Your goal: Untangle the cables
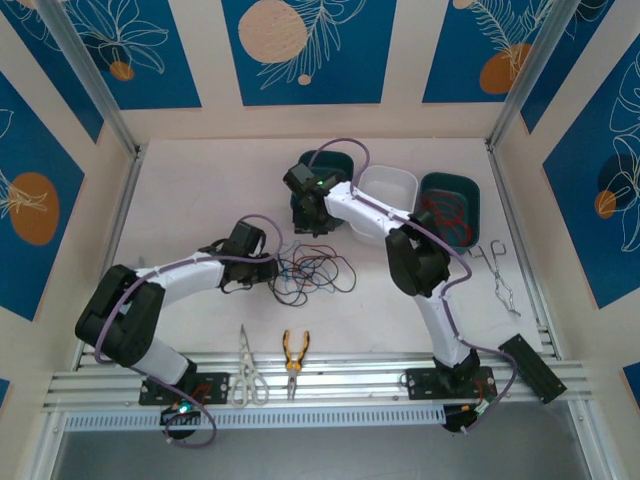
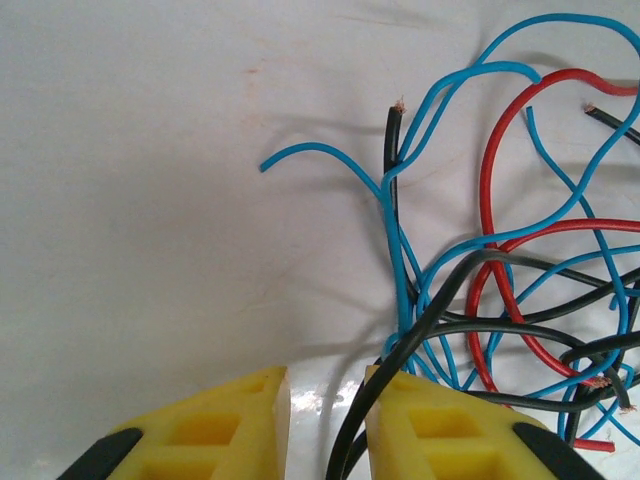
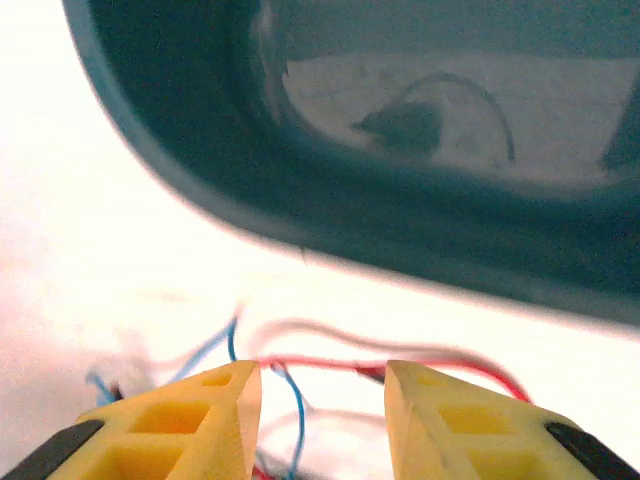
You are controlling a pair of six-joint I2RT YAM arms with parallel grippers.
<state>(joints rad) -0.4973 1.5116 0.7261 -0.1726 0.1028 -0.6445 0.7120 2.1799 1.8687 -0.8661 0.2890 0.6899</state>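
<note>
On the rail at the near edge of the desk [image 1: 200, 200] lie scissors [image 1: 245, 370] and, just right of them, orange-handled pliers [image 1: 293, 355].

Beyond them, mid-desk, the cables [image 1: 315, 272] sit in 1 loose tangle of blue, red and black loops, between the 2 arms.

The left pincer [image 1: 268, 272] is low at the tangle's left edge. In the left wrist view the pincer [image 2: 327, 385] has its yellow jaws apart with a clear gap. A black strand of the cables [image 2: 483, 200] runs down into that gap, close along the right jaw, but is not clamped. Blue strands bunch just ahead of the tips.

The right pincer [image 1: 308, 215] hangs over the tangle's far side, next to a teal bin [image 1: 335, 157]. In its wrist view the pincer [image 3: 322, 375] also stands apart. A red strand of the cables [image 3: 320, 363] crosses between the tips and a blue one drops between them; neither is gripped. The bin's wall [image 3: 300, 220] rises just beyond.

Along the far side, right of that bin, stand a white bin [image 1: 390, 172] and a 2nd teal bin [image 1: 450, 178], which holds red wires [image 1: 448, 215]. Forceps [image 1: 497, 270] lie at the right, just nearer than the 2nd teal bin.
</note>
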